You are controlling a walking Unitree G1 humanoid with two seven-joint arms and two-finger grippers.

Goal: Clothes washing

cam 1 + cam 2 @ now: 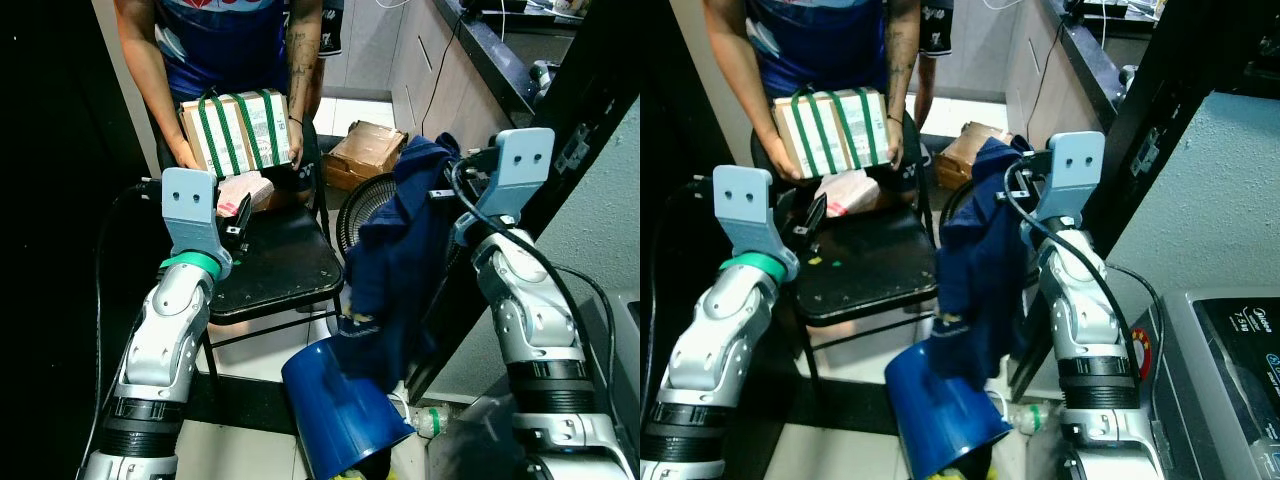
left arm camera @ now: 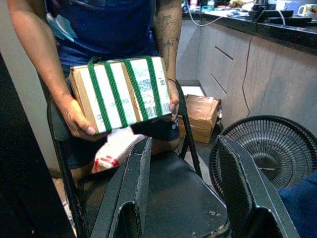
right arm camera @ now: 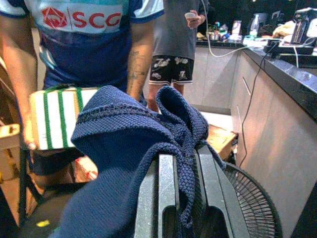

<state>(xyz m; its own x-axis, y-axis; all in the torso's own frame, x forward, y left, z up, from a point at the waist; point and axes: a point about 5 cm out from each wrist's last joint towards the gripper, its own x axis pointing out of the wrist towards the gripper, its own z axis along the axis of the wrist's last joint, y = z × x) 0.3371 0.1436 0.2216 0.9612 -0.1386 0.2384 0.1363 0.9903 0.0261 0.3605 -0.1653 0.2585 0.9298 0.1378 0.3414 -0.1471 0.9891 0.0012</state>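
Note:
A dark blue knitted garment [image 1: 400, 250] hangs from my right gripper [image 3: 185, 188], whose black fingers are shut on a fold of it at chest height. Its lower end reaches the rim of a tipped blue bucket [image 1: 340, 400] on the floor. My left gripper [image 2: 185, 193] stands open with nothing between its fingers, raised over the seat of a black folding chair [image 1: 280, 270]. A person [image 1: 220, 40] stands behind the chair holding a cardboard box with green straps [image 1: 235, 130].
A red and white cloth bundle [image 1: 245, 190] lies at the chair's back edge. A black floor fan [image 1: 365, 205] stands behind the garment, a brown carton [image 1: 365, 150] beyond it. A washing machine [image 1: 1230, 380] sits at my right. A second person [image 3: 173, 54] stands by the counter.

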